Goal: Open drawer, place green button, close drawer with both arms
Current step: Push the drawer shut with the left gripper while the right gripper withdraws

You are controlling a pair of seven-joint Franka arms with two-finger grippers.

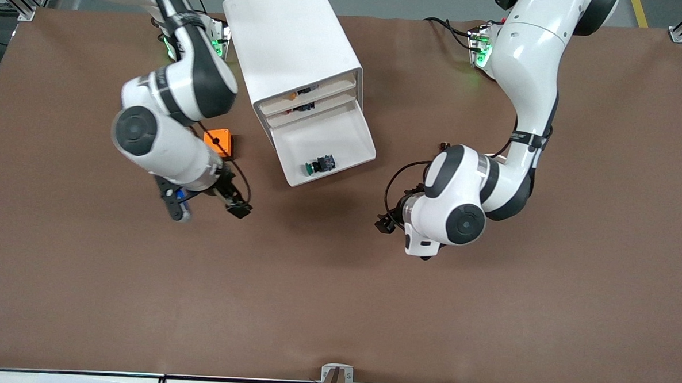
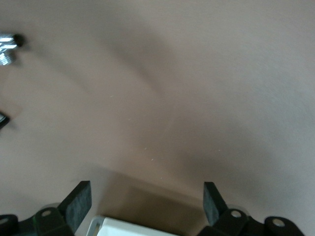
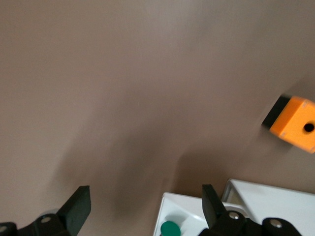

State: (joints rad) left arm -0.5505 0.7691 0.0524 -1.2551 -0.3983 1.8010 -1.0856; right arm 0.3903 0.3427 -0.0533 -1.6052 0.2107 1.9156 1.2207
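The white cabinet [image 1: 292, 45] stands toward the robots' end of the table. Its drawer [image 1: 349, 131] is pulled out. The green-capped button [image 1: 319, 166] lies in it near the front corner. My right gripper [image 1: 208, 204] is open and empty over the table, beside the drawer toward the right arm's end. Its wrist view shows the open gripper [image 3: 145, 204], the drawer corner [image 3: 197, 209] and the green cap [image 3: 170, 228]. My left gripper [image 1: 385, 223] hangs over the table toward the left arm's end. It is open and empty [image 2: 146, 204], with a drawer corner [image 2: 128, 228] at the frame's edge.
An orange cube with a hole [image 1: 219, 142] sits on the table beside the cabinet, partly under the right arm, and shows in the right wrist view [image 3: 295, 123]. Two upper drawers are slightly open with small parts [image 1: 304, 105] inside. The brown table [image 1: 336, 306] stretches toward the front camera.
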